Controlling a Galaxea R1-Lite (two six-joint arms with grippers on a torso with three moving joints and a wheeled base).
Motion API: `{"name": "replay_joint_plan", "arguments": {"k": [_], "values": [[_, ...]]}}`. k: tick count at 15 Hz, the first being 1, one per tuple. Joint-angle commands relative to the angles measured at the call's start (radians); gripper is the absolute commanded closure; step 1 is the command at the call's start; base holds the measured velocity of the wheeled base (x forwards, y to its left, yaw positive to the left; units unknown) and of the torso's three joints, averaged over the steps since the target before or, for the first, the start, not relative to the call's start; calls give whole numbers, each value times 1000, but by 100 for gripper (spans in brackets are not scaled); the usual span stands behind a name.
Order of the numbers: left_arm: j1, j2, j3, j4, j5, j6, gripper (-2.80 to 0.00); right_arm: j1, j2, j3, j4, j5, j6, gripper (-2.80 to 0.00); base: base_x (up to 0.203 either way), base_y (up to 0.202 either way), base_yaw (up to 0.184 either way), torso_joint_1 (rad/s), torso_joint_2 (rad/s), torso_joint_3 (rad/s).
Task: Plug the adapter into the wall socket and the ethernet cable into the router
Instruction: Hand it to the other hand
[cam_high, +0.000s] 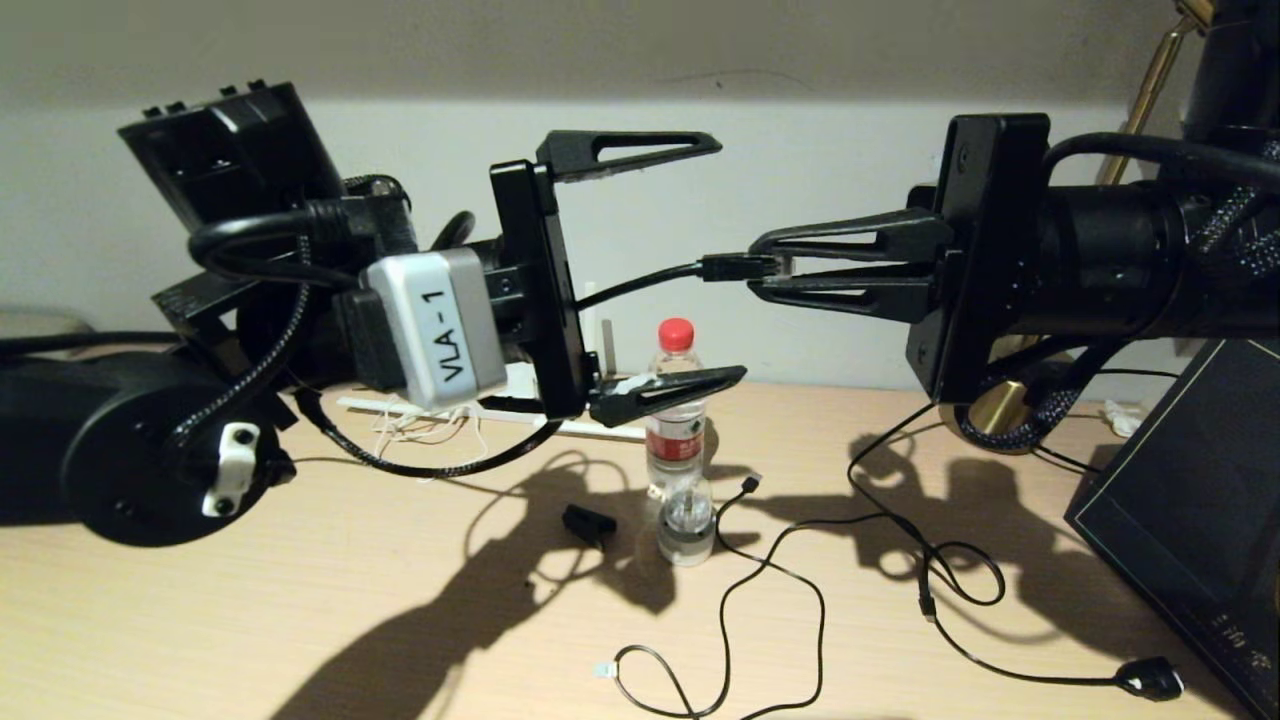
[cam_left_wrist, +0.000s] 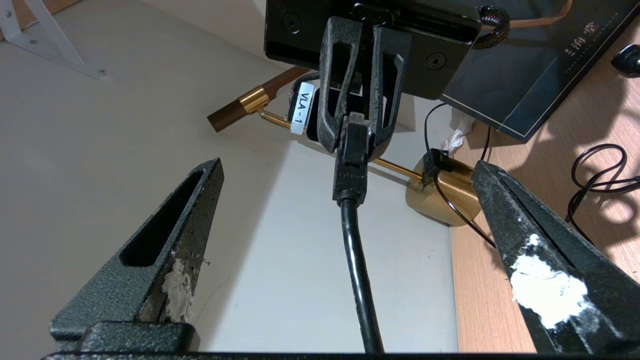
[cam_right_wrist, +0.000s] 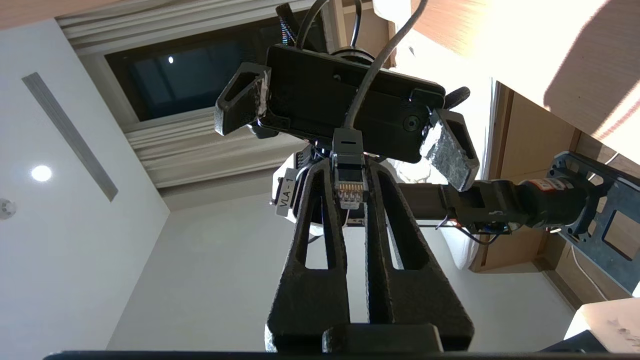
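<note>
Label: white tag reading "VLA-1" on the grey camera housing of the left wrist; the same tag shows on the right wrist in the left wrist view. Gold characters on the dark box at the desk's right edge, too small to read. Red-and-white label on the water bottle, text illegible.

Item: ethernet cable, thick black cord ending in a black boot with a clear plug; gold contact strips visible on the plug in the right wrist view. Location: held in mid-air above the desk, between the two arms, cord running back toward the left arm.

Right gripper: fingers pressed together on the cable's plug, pointing level toward the left arm.

Left gripper: fingers spread wide, one above and one below the cord, touching nothing; white residue on the pads.

Also on the desk: thin black cables, small black clip, brass lamp base
</note>
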Motion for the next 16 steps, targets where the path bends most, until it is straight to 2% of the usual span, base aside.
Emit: {"name": "replay_joint_plan", "arguments": {"k": [1, 16], "values": [[-1, 4, 0, -5, -5, 7, 0, 0, 1, -2, -2, 5, 9, 0, 0, 0, 0, 0, 0, 0], [-20, 12, 6, -6, -2, 10, 0, 0, 2, -1, -2, 5, 9, 0, 0, 0, 0, 0, 0, 0]]}}
